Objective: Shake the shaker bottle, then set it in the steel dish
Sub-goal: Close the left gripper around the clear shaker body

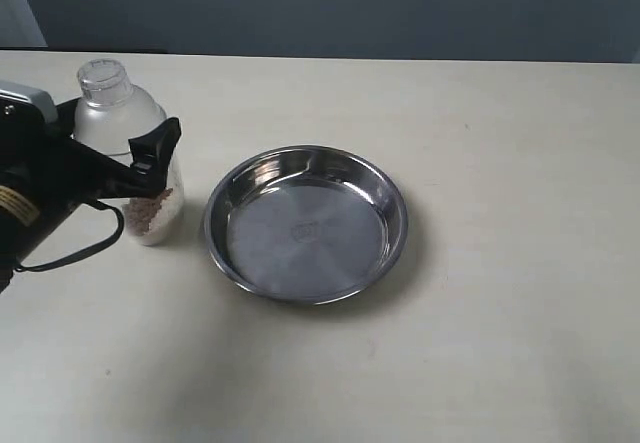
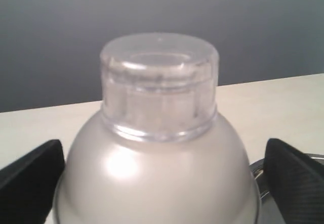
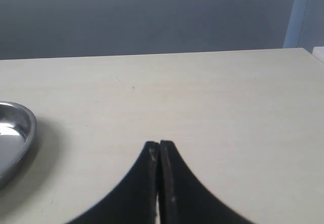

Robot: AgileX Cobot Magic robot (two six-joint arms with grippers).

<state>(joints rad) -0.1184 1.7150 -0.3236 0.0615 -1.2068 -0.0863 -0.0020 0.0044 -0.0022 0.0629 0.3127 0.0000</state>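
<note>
The shaker bottle [image 1: 125, 123] stands upright on the table, left of the steel dish [image 1: 305, 228], with brown granules at its bottom. My left gripper [image 1: 135, 148] reaches in from the left and straddles the bottle at mid-height, open; one finger [image 1: 155, 148] crosses its front. In the left wrist view the bottle's frosted dome and clear cap [image 2: 159, 87] fill the space between the fingers [image 2: 296, 178], with a thin gap on the dish side. The right gripper [image 3: 159, 144] is shut on nothing, over bare table beside the dish rim [image 3: 17, 133].
The table is pale beige, with a dark grey wall behind its far edge. A sliver of the dish rim [image 2: 257, 169] shows beside the bottle in the left wrist view. The right arm is outside the exterior view.
</note>
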